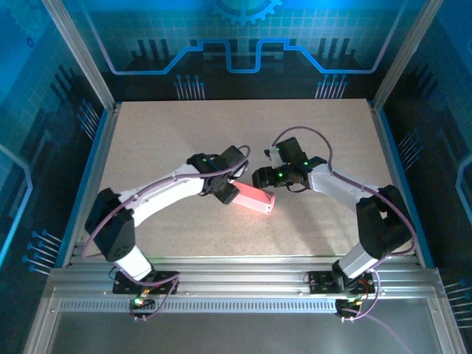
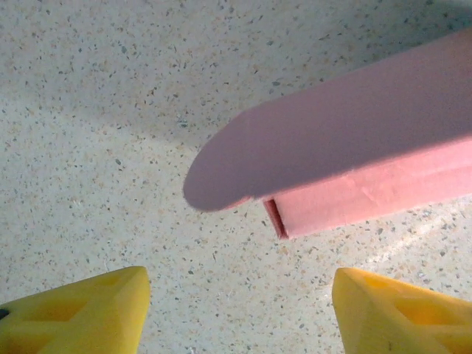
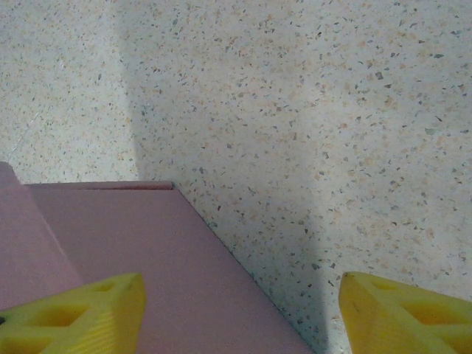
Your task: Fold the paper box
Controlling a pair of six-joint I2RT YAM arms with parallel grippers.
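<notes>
The paper box is a pink rectangular box lying on its side in the middle of the table. In the left wrist view the paper box has a rounded flap sticking out over its open end. My left gripper is at the box's left end; its jaws stand open over bare table, just short of the flap. My right gripper hovers by the box's far right side. It is open, with a flat pink face of the box under its left fingertip.
The speckled tabletop is bounded by metal rails left and right and blue enclosure walls. Both arm bases are bolted on the slotted near edge. Nothing else lies on the table.
</notes>
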